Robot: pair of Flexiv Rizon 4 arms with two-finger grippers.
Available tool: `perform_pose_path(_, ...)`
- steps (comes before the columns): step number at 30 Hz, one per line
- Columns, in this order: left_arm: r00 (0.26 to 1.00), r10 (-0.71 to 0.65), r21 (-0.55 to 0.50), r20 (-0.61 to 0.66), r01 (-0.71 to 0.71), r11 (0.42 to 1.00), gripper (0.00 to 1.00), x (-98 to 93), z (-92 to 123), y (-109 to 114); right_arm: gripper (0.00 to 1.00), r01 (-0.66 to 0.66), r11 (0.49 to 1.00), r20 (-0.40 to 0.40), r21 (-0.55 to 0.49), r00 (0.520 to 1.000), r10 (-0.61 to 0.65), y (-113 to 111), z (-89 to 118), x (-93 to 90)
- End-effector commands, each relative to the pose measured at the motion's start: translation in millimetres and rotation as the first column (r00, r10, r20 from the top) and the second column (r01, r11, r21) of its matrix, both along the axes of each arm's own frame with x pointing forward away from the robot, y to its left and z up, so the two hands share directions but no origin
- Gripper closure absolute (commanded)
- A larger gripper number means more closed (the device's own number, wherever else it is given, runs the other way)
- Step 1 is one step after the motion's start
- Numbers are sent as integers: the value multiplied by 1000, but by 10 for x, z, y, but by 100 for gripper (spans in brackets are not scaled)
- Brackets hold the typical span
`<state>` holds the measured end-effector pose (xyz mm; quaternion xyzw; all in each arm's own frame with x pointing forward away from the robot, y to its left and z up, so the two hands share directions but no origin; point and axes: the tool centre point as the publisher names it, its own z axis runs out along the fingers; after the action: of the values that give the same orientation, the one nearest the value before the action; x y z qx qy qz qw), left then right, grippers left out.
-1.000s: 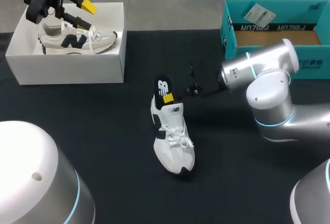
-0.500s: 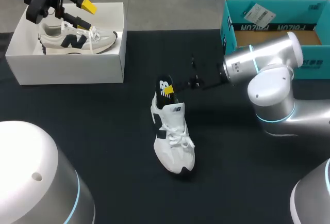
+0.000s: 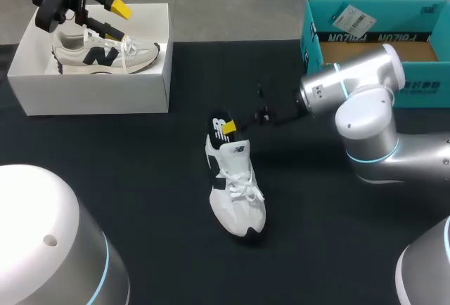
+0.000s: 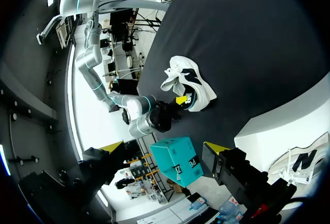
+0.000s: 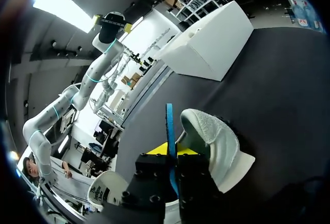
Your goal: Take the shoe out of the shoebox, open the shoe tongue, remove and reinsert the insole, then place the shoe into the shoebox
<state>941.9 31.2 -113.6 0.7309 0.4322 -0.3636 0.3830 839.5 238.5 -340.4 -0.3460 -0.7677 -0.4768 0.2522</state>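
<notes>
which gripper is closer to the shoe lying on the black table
Right. The right gripper is at the heel of the shoe, clamped on the insole sticking out of it. The left gripper hangs open above the white box, well away from that shoe.

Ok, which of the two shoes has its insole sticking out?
The shoe on the black table; the right claw grips its insole at the heel. The other shoe lies in the white box.

Black table (image 3: 140,178); teal cardboard box (image 3: 365,8) at far right corner.
</notes>
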Motion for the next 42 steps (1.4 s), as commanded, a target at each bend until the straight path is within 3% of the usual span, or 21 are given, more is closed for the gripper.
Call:
perform_pose_path(1, 1000, 0, 4, 1, 0, 1000, 0, -3, 4, 3, 100, 19, 1000, -16, 4, 1000, -19, 21, -60, -149)
perform_pose_path(8, 1000, 0, 4, 1, 0, 1000, 0, -3, 4, 3, 100, 25, 1000, -55, -4, 998, -25, 19, -126, -259)
perform_pose_path(9, 1000, 0, 4, 1, 0, 1000, 0, -3, 4, 3, 92, 28, 1000, -52, -6, 998, -28, 12, -120, -258)
perform_pose_path(10, 1000, 0, 4, 1, 0, 1000, 0, -3, 4, 3, 71, 33, 999, -38, -7, 999, -33, 5, -94, -244)
perform_pose_path(11, 1000, 0, 4, 1, 0, 1000, 0, -3, 4, 3, 63, 35, 999, -27, -13, 999, -36, -1, -67, -225)
perform_pose_path(12, 1000, 0, 4, 1, 0, 1000, 0, -3, 4, 3, 58, 37, 999, -14, -15, 999, -37, -6, -34, -199)
perform_pose_path(15, 1000, 0, 4, 1, 0, 1000, 0, -3, 4, 3, 55, 33, 999, 15, -25, 999, -32, -14, 46, -109)
perform_pose_path(18, 1000, 0, 4, 1, 0, 1000, 0, -3, 4, 3, 56, 22, 999, 32, -27, 999, -21, -17, 90, -10)
perform_pose_path(21, 1000, 0, 4, 1, 0, 1000, 0, -3, 4, 3, 66, 4, 1000, 39, -30, 999, -3, -6, 101, 73)
perform_pose_path(23, 1000, 0, 4, 1, 0, 1000, 0, -3, 4, 3, 76, -4, 1000, 39, -30, 999, 5, 3, 92, 105)
perform_pose_path(25, 1000, 0, 4, 1, 0, 1000, 0, -3, 4, 3, 100, -8, 1000, 37, -30, 999, 9, 13, 82, 118)
perform_pose_path(29, 1000, 0, 4, 1, 0, 1000, 0, -3, 4, 3, 100, -8, 1000, 16, -25, 1000, 8, 27, 38, 98)
perform_pose_path(42, 1000, 0, 4, 1, 0, 1000, 0, -3, 4, 3, 100, 12, 999, -60, -39, 998, -15, 15, -82, -209)
